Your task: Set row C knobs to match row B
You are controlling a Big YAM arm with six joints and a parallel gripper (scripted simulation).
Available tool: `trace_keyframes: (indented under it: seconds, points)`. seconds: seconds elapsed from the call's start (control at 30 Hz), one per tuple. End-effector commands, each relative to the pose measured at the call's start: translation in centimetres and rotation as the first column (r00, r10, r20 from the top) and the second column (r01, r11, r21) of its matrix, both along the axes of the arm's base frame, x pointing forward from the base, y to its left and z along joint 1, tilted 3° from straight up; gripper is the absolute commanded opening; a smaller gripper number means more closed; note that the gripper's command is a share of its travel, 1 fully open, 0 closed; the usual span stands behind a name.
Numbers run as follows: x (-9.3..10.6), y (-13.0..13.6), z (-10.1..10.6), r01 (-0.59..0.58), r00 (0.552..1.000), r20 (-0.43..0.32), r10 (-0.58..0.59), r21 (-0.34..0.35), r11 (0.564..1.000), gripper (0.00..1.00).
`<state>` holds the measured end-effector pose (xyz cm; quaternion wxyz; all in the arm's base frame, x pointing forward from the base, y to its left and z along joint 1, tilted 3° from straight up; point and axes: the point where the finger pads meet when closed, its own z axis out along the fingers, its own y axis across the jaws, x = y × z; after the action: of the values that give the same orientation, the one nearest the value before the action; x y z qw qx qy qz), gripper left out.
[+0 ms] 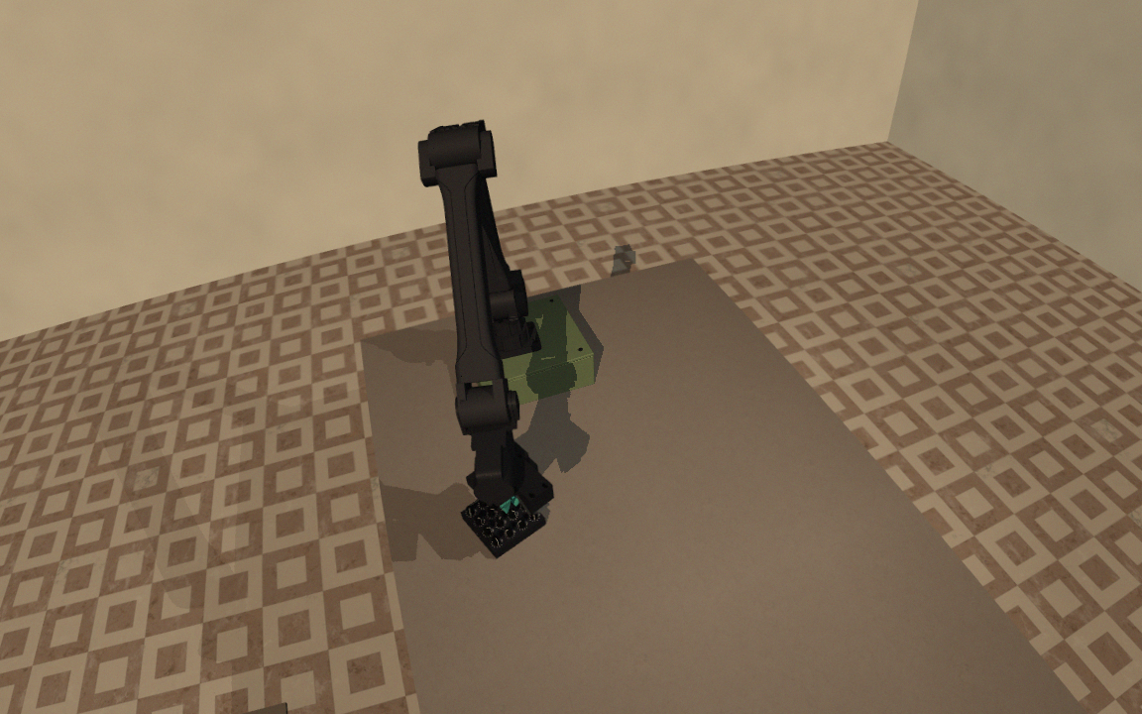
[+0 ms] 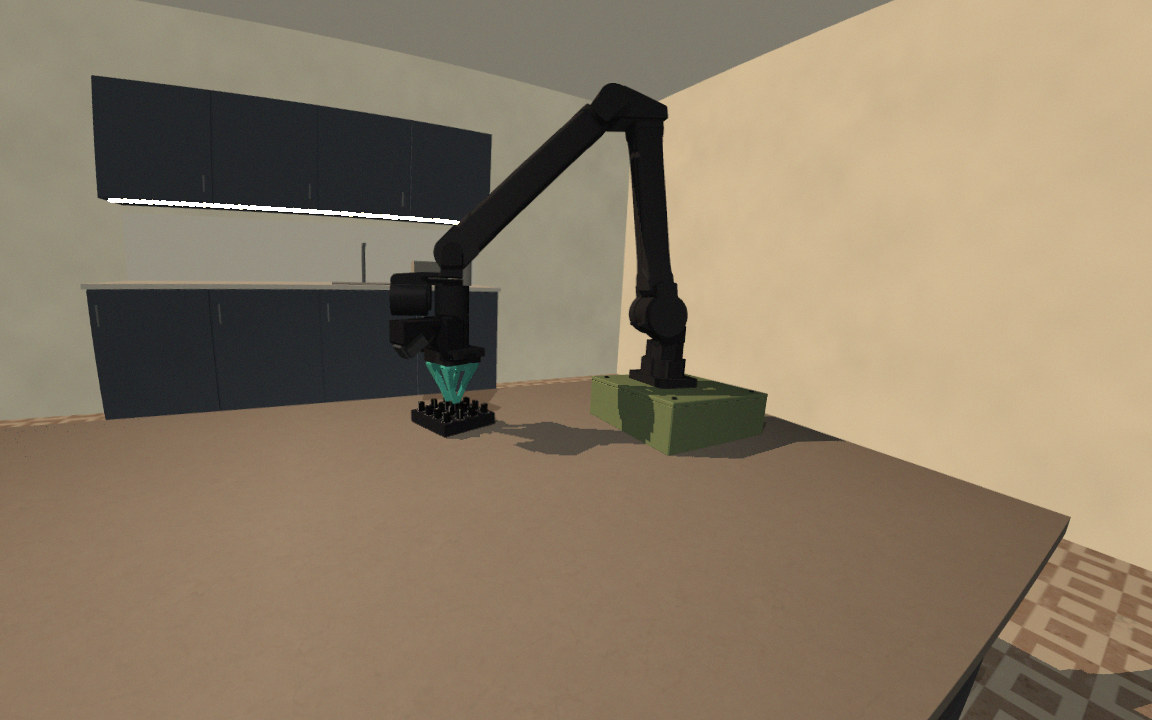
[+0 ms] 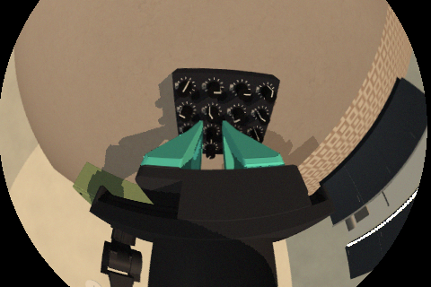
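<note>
The black knob box (image 1: 499, 549) (image 2: 445, 428) (image 3: 228, 73) stands on the table, with white marks around its knobs. In the wrist view, the two rows farthest from the gripper show fully; the green fingers partly cover the two nearer rows. White lines show on several knobs, at differing angles; the printed names are too small to read. My gripper (image 2: 455, 400) (image 3: 212, 126) points down with its tips close over the box, near the knob tops. Its fingers are partly open with a narrow gap. One knob (image 3: 211, 133) shows in that gap, and no grip on it is visible.
The arm's green base box (image 1: 581, 374) (image 2: 714, 420) (image 3: 89, 176) stands on the table (image 1: 690, 533) (image 2: 383, 573) (image 3: 251, 18). The table's edge is near the knob box on the left in the top view. Dark kitchen cabinets (image 2: 155, 349) stand beyond the table.
</note>
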<state>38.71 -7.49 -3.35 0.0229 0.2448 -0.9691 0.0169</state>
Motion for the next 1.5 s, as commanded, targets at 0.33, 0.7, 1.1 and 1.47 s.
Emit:
trace_keyframes:
  seconds: [0.33, 0.7, 1.1, 1.47]
  points:
    - [1.0, -0.6, 0.4, -0.001, 0.999, 0.036, 0.001, -0.007, 1.000, 0.19]
    - [0.7, -0.7, -0.8, 0.001, 1.000, 0.022, -0.001, -0.004, 1.000, 0.19]
    - [0.7, -0.7, -1.4, 0.002, 1.000, 0.022, -0.002, -0.004, 1.000, 0.19]
    - [0.7, -0.7, -1.3, 0.002, 1.000, 0.025, -0.002, -0.005, 1.000, 0.19]
